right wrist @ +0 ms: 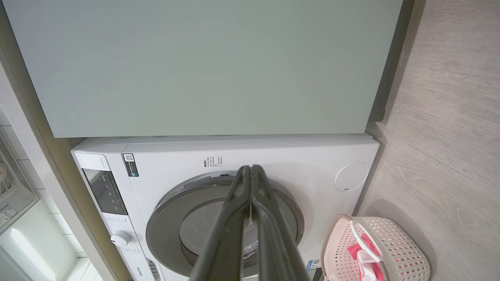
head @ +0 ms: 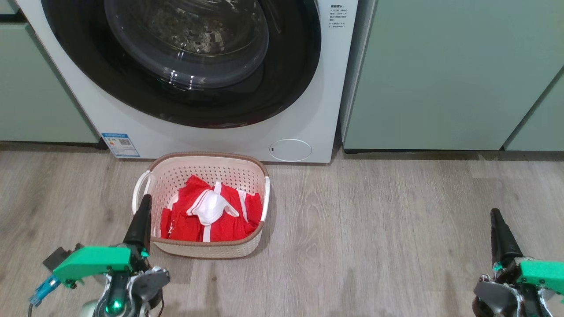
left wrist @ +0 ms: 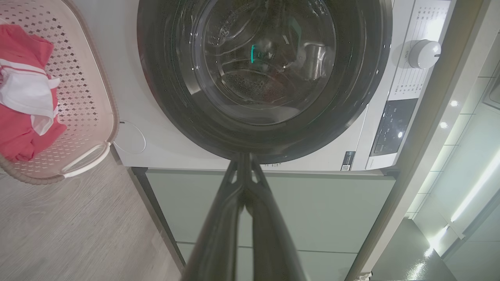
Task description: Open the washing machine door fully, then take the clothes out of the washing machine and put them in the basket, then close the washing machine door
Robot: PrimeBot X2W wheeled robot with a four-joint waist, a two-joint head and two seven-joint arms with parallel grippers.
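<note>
Both the left pincer (head: 145, 202) and right pincer (head: 496, 215) are resting clenched, empty. Clothes (head: 220, 225) are lying in the basket (head: 229, 174), just right of the left pincer; the door (head: 189, 44) is sitting shut ahead, nearer the left pincer.

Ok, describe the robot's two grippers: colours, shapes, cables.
Left gripper and right gripper each have long, tapering black fingers on a bright green housing over grey metal parts. The left also carries a blue connector and a glowing green light.

L gripper (head: 143, 211) low at lower left, jaws shut, fingers pointing up, empty. R gripper (head: 496, 220) at lower right, same: jaws shut, empty.
</note>
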